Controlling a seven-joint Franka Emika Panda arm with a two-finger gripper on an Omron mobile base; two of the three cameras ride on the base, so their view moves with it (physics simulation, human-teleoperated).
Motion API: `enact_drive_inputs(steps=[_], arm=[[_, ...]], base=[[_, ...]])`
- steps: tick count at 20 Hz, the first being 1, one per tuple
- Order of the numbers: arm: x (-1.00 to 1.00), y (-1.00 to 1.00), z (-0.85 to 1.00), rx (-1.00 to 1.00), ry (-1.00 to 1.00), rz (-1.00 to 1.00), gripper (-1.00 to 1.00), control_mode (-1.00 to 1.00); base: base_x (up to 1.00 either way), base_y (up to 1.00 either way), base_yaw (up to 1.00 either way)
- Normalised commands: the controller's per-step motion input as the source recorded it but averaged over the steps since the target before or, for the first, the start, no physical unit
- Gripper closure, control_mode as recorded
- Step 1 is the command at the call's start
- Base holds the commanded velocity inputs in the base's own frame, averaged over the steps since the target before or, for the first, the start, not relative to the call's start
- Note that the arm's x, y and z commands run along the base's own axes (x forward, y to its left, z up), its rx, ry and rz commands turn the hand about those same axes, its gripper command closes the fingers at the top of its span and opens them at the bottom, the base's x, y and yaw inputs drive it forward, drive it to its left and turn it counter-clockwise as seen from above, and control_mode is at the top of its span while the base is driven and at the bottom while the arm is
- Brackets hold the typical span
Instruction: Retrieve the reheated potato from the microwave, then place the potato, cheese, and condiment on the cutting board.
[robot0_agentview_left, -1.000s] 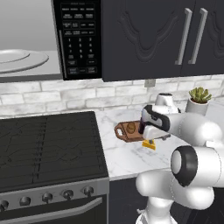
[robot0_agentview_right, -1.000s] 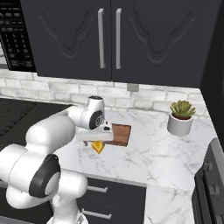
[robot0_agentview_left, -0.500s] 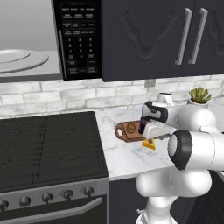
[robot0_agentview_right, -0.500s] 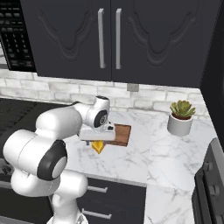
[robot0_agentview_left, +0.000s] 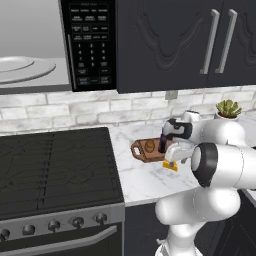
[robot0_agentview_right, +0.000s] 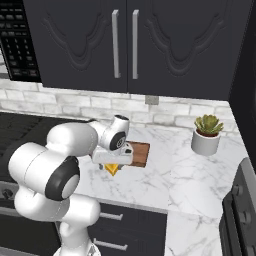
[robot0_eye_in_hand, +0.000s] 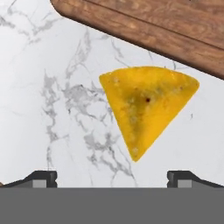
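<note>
The cheese (robot0_eye_in_hand: 146, 105), a yellow-orange wedge, lies flat on the marble counter just in front of the cutting board (robot0_eye_in_hand: 175, 26). My gripper (robot0_eye_in_hand: 112, 177) hangs over it, open, with nothing between the fingers. From the left base view the cheese (robot0_agentview_left: 171, 166) sits below the hand, and the potato (robot0_agentview_left: 149, 146) rests on the cutting board (robot0_agentview_left: 142, 154). A slim dark shape at the board's right end looks like the condiment (robot0_agentview_left: 162, 144), partly hidden by my arm. The microwave (robot0_agentview_left: 92, 45) at upper left shows its grey interior and a bare turntable (robot0_agentview_left: 22, 67).
A black stove (robot0_agentview_left: 55, 165) fills the counter left of the board. A potted plant (robot0_agentview_right: 207, 132) stands at the back right by the brick wall. Dark cabinets (robot0_agentview_right: 125, 45) hang above. Open marble lies right of the cutting board (robot0_agentview_right: 139, 152) and cheese (robot0_agentview_right: 112, 168).
My arm has folded, its elbow moving up, while the hand stays over the cheese and sits a little lower. The cheese, potato and board have not moved.
</note>
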Motion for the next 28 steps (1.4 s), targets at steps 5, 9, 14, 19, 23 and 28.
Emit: enact_drive_inputs(steps=[5, 9, 14, 19, 23, 28], arm=[[0.04, 0.01, -0.12, 0.0, -0.05, 0.0, -1.0, -1.0], [0.05, 0.0, -0.21, -0.02, -0.04, 0.0, -1.0, -1.0], [0.08, 0.03, -0.2, 0.0, -0.06, 0.0, -1.0, -1.0], [0.2, 0.01, -0.08, 0.0, -0.07, 0.0, -1.0, -1.0], [0.19, -0.01, -0.01, 0.0, -0.03, 0.0, -1.0, -1.0], [0.13, -0.01, -0.07, 0.0, 0.0, 0.0, -1.0, -1.0]], base=[[0.0, 0.0, 0.0], [0.0, 0.0, 0.0], [0.0, 0.0, 0.0], [0.0, 0.0, 0.0], [0.0, 0.0, 0.0], [0.0, 0.0, 0.0]])
